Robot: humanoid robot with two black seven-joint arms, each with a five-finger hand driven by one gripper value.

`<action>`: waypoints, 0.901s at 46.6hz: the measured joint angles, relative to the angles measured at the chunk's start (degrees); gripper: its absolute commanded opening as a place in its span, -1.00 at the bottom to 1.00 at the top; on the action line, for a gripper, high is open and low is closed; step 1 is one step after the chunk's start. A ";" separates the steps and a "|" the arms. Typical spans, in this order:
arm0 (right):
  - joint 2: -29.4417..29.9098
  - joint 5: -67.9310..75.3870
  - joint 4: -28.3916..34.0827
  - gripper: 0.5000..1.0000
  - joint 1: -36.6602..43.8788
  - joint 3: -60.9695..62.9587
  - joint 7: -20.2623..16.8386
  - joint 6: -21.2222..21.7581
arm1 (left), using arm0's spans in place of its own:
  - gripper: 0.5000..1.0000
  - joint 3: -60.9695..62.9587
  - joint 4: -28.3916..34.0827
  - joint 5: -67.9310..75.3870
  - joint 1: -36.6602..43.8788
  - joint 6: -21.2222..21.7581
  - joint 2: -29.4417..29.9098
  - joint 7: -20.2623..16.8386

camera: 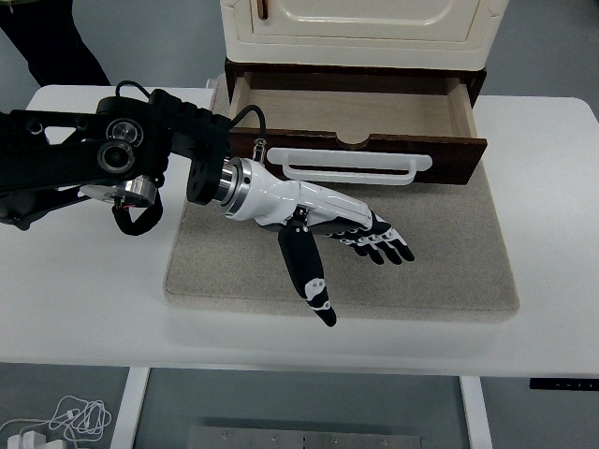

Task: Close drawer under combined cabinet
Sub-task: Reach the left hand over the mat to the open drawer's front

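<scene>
Just in front of the drawer (pixel 360 117), our left hand (pixel 328 224) hovers with fingers (pixel 384 245) spread, holding nothing. Drawer is pulled out under the cabinet (pixel 356 28), so we'd square the palm on the white handle (pixel 351 166) and push straight, centred, to avoid racking.

White-and-black left hand (pixel 323 224); behind it, dark brown drawer (pixel 360 126) with white handle (pixel 351 166); beneath, beige mat (pixel 449 271); above, cream cabinet (pixel 356 28).

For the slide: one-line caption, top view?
Left hand open, hovering before the open drawer and its white handle, above the beige mat.
</scene>
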 measured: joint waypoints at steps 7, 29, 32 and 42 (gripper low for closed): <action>0.00 0.00 0.00 0.71 0.02 0.00 0.01 0.00 | 1.00 -0.16 2.07 -0.89 -1.46 -1.04 -2.06 5.97; 0.00 0.00 0.00 0.71 0.00 0.00 0.01 0.00 | 1.00 0.01 9.47 -1.26 -2.18 -0.43 -6.43 10.61; 0.00 0.00 0.00 0.71 0.00 0.00 0.00 0.00 | 1.00 0.02 9.86 -0.97 -2.12 -0.43 -6.56 10.62; 0.00 0.00 0.00 0.71 0.00 0.00 0.00 0.00 | 1.00 0.02 11.18 -0.77 -1.83 -0.27 -6.67 10.62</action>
